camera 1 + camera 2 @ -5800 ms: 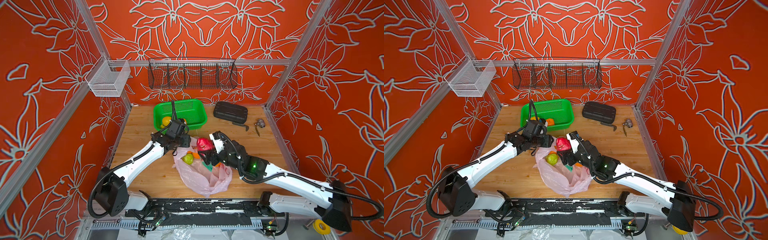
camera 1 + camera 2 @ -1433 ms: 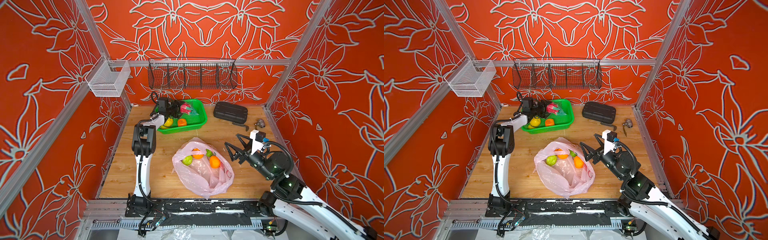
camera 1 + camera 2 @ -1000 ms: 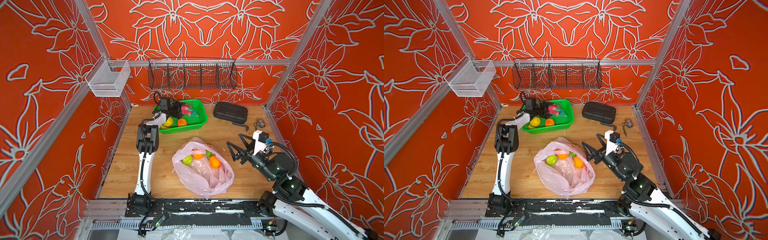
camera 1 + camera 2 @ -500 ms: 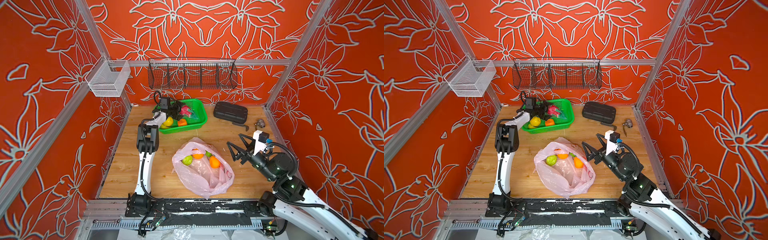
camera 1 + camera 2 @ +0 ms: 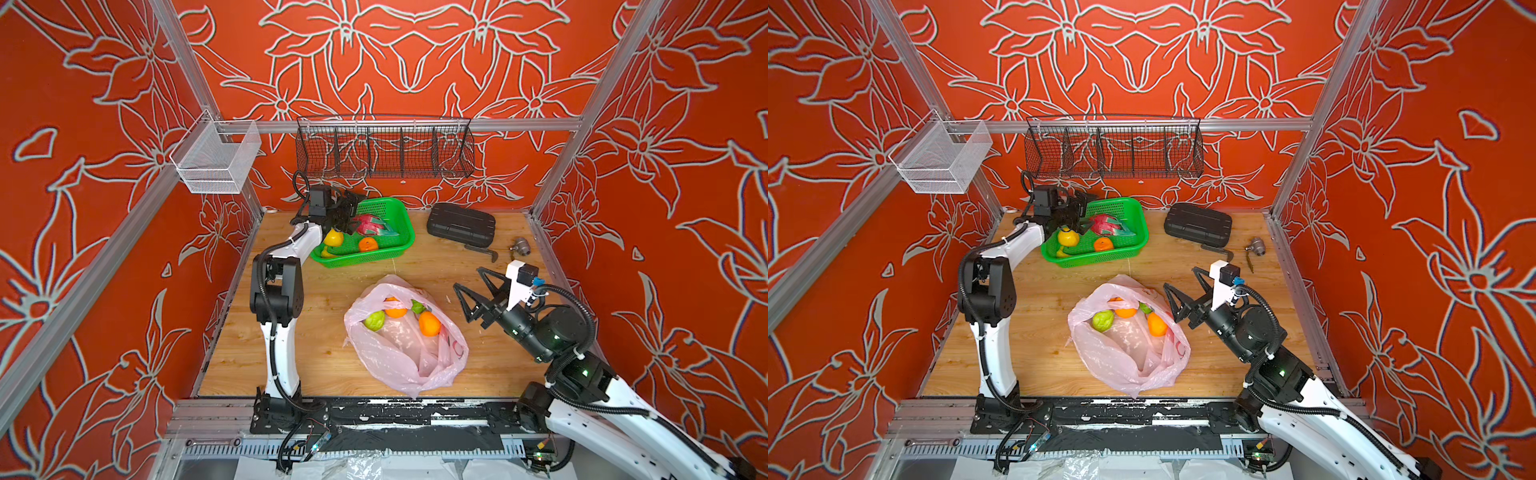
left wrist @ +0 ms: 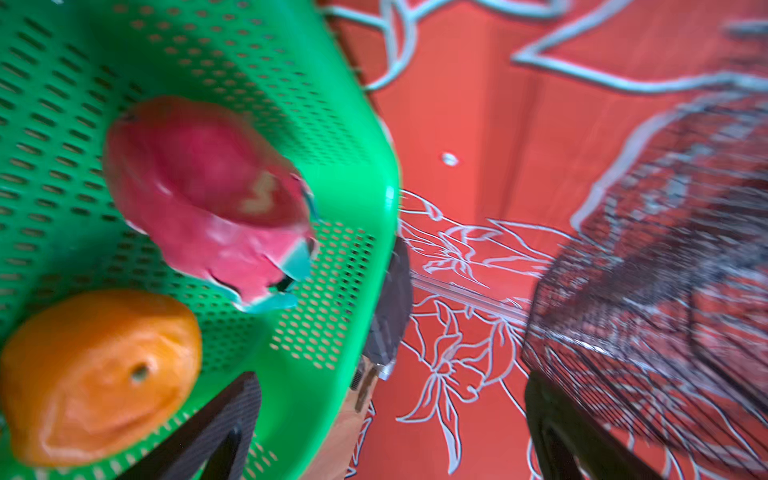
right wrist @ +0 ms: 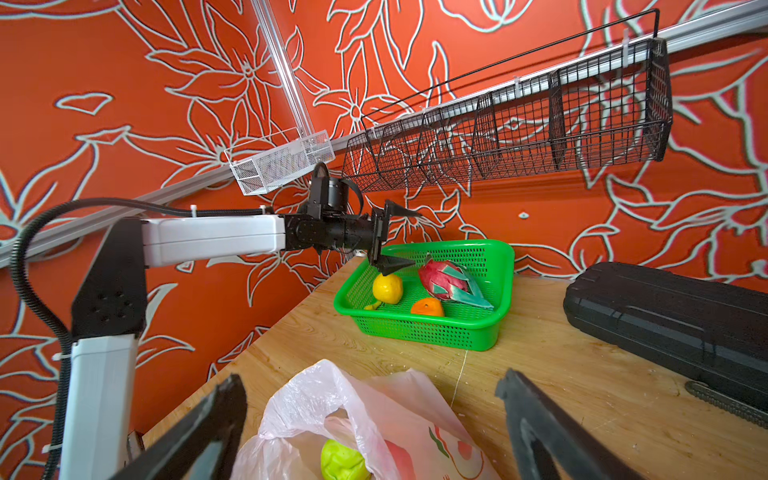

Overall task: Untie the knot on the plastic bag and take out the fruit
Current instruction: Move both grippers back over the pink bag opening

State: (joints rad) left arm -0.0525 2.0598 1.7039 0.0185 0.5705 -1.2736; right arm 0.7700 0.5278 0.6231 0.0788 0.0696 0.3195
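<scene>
Robot lab test cell: a wooden tabletop boxed in by orange floral-print wall panels on aluminium frame posts. Two white robot arms are mounted on a black front rail; wire baskets hang behind.

Open pink bag mid-table; dragon fruit in green basket

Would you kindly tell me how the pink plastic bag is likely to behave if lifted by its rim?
The plastic bag looks thin, crinkled and slumped, so it is probably floppy and would sag when lifted. An orange and a green fruit lie loose near its gaping mouth; they may well roll out if it tilts.
</scene>
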